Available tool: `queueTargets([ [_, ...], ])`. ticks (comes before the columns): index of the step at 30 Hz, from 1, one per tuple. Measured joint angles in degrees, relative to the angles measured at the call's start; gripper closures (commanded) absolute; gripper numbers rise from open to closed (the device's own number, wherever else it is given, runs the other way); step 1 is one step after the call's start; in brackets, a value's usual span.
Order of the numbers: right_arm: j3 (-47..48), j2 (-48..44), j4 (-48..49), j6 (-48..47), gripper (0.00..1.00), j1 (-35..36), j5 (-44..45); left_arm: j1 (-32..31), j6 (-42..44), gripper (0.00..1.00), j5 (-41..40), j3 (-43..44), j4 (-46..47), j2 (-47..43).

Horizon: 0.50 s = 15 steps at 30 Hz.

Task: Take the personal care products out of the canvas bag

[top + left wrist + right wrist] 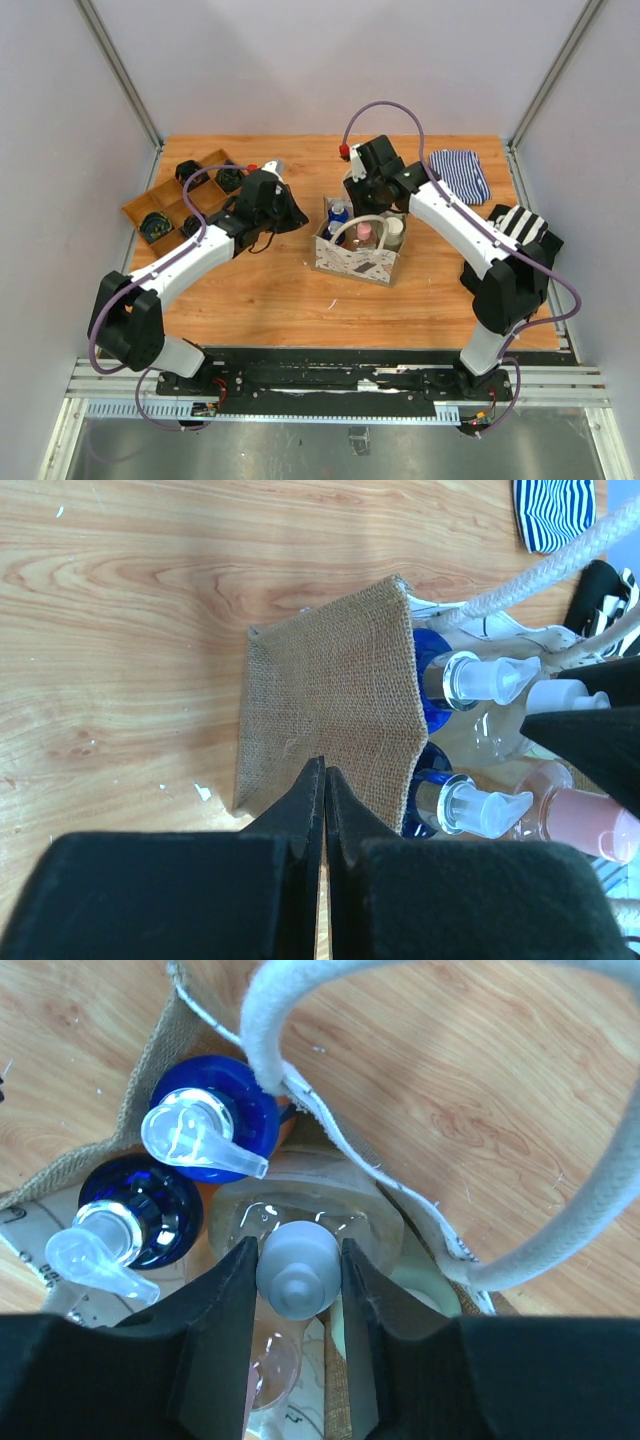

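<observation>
Right fingers (225, 1305) clamp the white cap (297, 1272) of a clear bottle (300, 1205) inside the canvas bag (352, 262); left fingers (305, 815), pressed together, sit beside the bag. Next should be a straight lift past the handles (300, 1020).

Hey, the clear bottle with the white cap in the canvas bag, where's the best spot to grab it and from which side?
Grip the white cap, coming straight down from above. The clear bottle stands upright in the canvas bag, crowded by two blue pump bottles and the bag's wall, so only the narrow cap stands free. Keep the right gripper clear of the rope handle.
</observation>
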Motion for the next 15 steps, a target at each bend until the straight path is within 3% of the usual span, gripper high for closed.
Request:
queueTargets([
  [7,2.05,1.42,-1.88,0.02,0.95,0.04,1.03,0.00,0.00,0.98,-0.02,-0.17,0.04,0.00],
  [15,7.69,4.00,-7.61,0.20,0.97,0.31,2.71,0.00,0.00,0.98,0.00,-0.35,0.02,0.00],
])
